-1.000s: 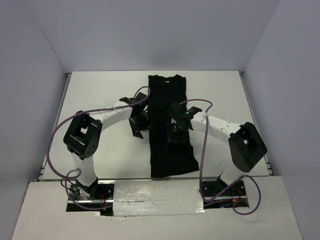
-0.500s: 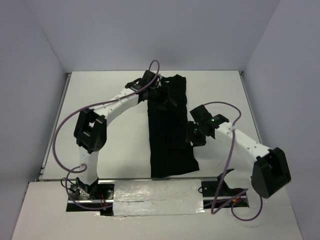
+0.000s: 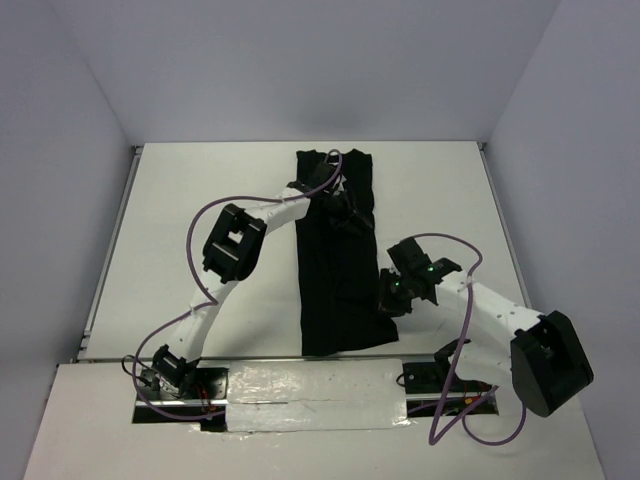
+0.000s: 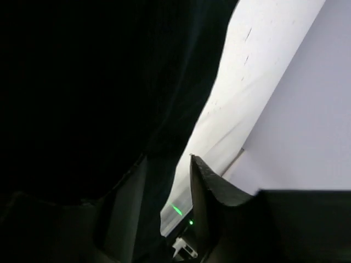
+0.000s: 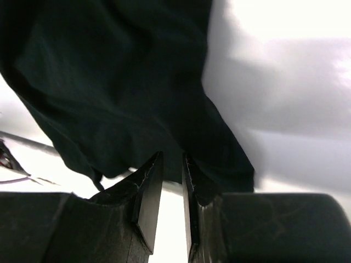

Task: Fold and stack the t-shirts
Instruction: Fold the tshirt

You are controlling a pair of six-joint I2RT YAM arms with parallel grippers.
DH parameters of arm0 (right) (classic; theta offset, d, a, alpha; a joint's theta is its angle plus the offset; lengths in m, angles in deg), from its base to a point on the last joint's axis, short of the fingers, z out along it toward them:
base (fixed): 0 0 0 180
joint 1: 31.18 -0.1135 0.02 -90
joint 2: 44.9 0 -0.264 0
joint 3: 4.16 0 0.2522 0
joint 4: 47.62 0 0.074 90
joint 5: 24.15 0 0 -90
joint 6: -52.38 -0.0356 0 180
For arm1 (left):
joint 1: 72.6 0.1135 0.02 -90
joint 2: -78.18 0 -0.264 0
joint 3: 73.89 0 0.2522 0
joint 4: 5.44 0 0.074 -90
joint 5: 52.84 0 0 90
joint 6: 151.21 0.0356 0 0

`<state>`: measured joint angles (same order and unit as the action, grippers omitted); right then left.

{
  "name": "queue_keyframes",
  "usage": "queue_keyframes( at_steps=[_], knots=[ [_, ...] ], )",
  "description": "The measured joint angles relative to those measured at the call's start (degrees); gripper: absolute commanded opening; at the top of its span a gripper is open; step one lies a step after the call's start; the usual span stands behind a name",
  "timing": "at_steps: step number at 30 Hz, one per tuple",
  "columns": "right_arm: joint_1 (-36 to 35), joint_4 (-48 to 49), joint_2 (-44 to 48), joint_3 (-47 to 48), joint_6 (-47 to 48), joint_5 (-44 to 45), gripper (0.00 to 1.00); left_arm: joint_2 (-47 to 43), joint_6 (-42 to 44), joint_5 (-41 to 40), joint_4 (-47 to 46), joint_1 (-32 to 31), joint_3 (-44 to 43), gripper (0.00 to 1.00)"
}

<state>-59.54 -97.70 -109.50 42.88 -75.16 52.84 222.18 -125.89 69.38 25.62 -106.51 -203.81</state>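
On the table [image 3: 200,200]: black t-shirt [image 3: 335,280] lies as a long narrow strip, collar far.
Left gripper [image 3: 340,208]: at the collar end, jaws part-way apart; grip unclear.
Right gripper [image 3: 388,300]: jaws slightly apart over the right edge, likely for folding.

Free room:
- bare table [image 3: 200,180] at far left, beside the t-shirt [image 3: 335,290]
- bare strip at far right, between the shirt and the right wall [image 3: 560,150]

Obstacles:
- left arm [image 3: 230,245], slanting from the near-left base to the shirt's far end
- right arm [image 3: 490,310], crossing the near-right
- purple cables [image 3: 440,237], looped above both arms
- walls on three sides
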Motion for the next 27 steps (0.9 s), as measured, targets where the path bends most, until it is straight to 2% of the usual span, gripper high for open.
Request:
queue_keyframes(
  at_steps=[3,7,16,18,22,27],
  knots=[
    [0.0,4.1,-3.5,-0.9,-0.8,-0.7,0.27,1.3,-0.1,-0.8,0.7,0.3,-2.3,0.45],
    [-0.2,4.9,-8.6,-1.6,-3.9,-0.2,0.27,5.3,-0.6,-1.0,1.1,0.9,-8.4,0.47],
    [-0.7,6.3,-10.6,-1.0,-5.1,-3.0,0.3,13.5,-6.3,1.0,-2.9,5.4,-19.9,0.51],
    [-0.8,6.1,-12.6,0.4,-4.7,-3.8,0.31,13.7,-6.5,1.6,-4.0,5.9,-19.9,0.55],
    [-1.0,3.2,-15.6,4.4,-2.9,-2.2,0.41,13.4,-4.7,2.5,-5.3,6.3,-19.8,0.65],
    [-1.1,-2.5,-14.4,11.0,-1.0,2.1,0.41,9.3,0.1,2.8,-4.5,6.9,-16.3,0.74]
  ],
)
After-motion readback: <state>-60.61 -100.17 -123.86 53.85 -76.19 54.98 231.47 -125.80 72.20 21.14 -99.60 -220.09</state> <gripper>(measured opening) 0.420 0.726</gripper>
